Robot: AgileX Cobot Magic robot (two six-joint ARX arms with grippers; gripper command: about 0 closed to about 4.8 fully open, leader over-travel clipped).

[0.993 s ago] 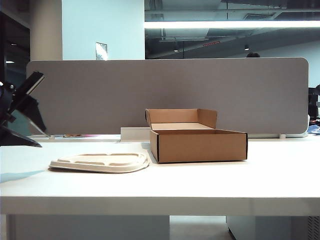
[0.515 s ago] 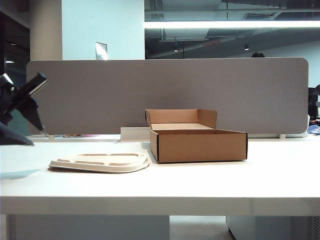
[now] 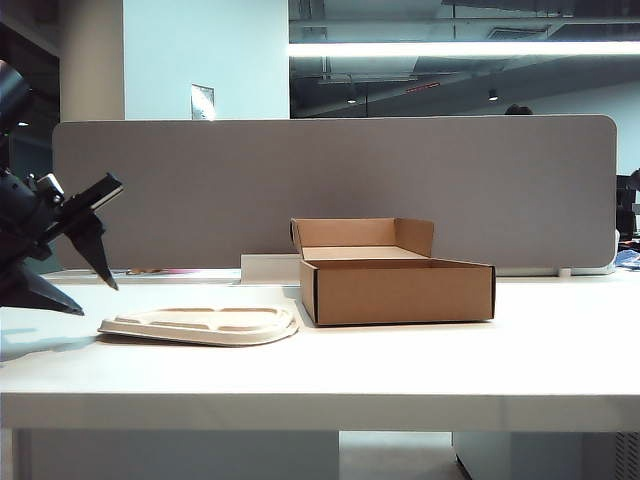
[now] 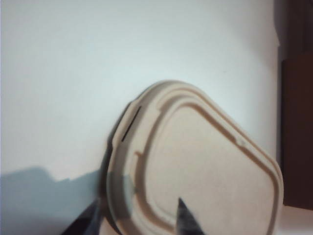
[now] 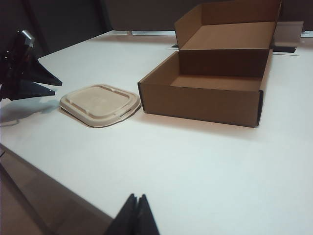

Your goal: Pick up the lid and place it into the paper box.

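In the left wrist view only the two dark fingertips of the left gripper (image 4: 139, 218) enter the picture, and the near part of the lid (image 4: 195, 166) is cut off by the picture edge; the brown strip at one side is too dark and too cropped to identify. In the right wrist view only the pointed tips of the right gripper (image 5: 134, 215) are visible, pressed together with no gap and holding nothing. In the exterior view most of the left arm lies outside the picture, and the right gripper does not appear. The lid (image 3: 200, 325) rests flat on the white table (image 3: 400, 365), just below and beside the left gripper (image 3: 85, 265). The paper box (image 3: 397, 288) stands on the far side of the lid from that gripper, near the lid but apart from it, with its rear flap upright. The left gripper hangs above the lid's near edge, its fingers partly open to either side of that edge, touching nothing.
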